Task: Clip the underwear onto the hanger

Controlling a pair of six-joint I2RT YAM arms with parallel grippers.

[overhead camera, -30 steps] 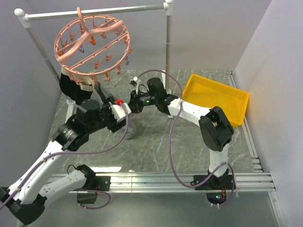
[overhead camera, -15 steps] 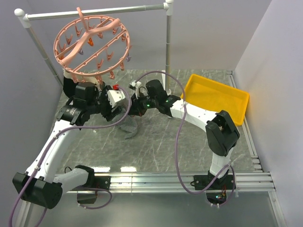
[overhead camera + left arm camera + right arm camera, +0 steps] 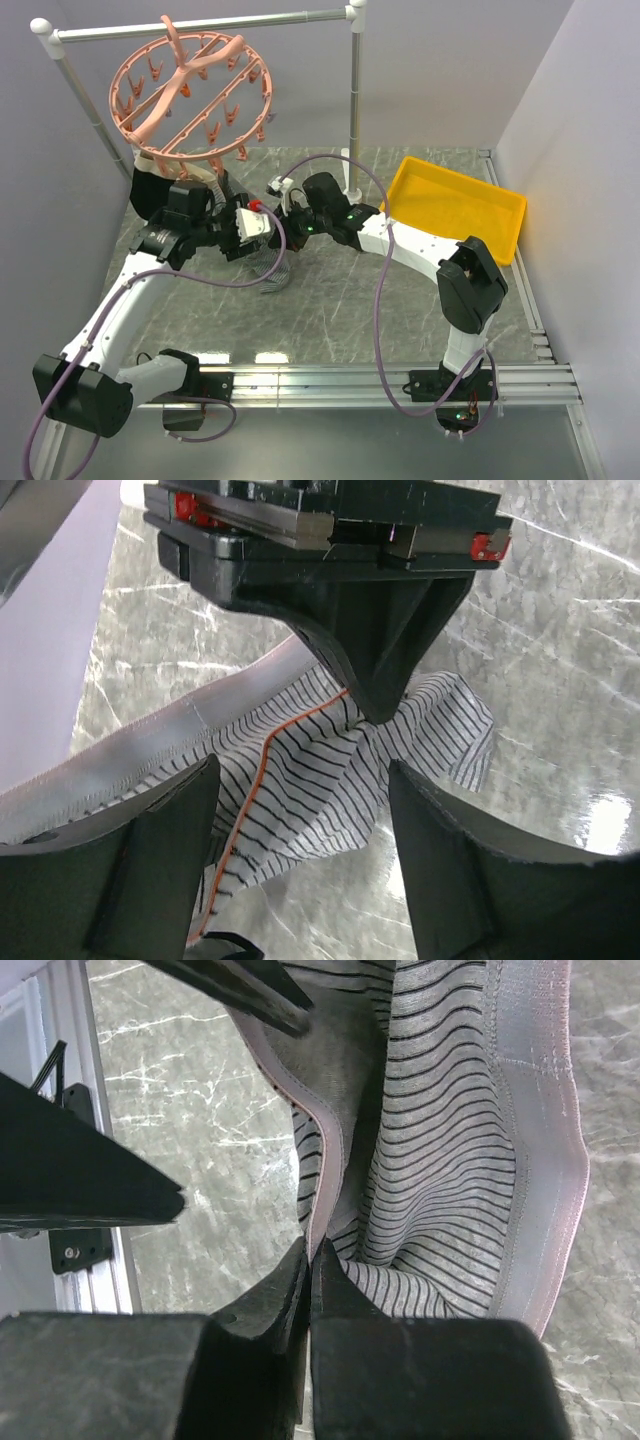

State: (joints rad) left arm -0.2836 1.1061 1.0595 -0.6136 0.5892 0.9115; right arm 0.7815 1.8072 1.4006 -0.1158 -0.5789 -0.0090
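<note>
The hanger (image 3: 190, 95), a salmon-pink ring with dangling clips, hangs from the rail at the back left. The underwear (image 3: 270, 272) is grey with fine stripes and hangs down to the table between the two arms. My right gripper (image 3: 283, 222) is shut on the waistband; the right wrist view shows the band's edge pinched at the tips of the right gripper (image 3: 310, 1250), with the striped cloth (image 3: 440, 1160) beyond them. My left gripper (image 3: 300, 770) is open and empty. Its fingers stand either side of the striped cloth (image 3: 300, 810), beside the right gripper (image 3: 370, 600).
The grey metal rail (image 3: 200, 25) spans the back on two uprights (image 3: 353, 100). A yellow tray (image 3: 440, 170) sits at the right. A dark garment (image 3: 150, 188) hangs under the ring at the left. Purple cables loop over both arms.
My left gripper has come down a little beside the underwear. The right gripper has barely moved. The ring has swayed.
</note>
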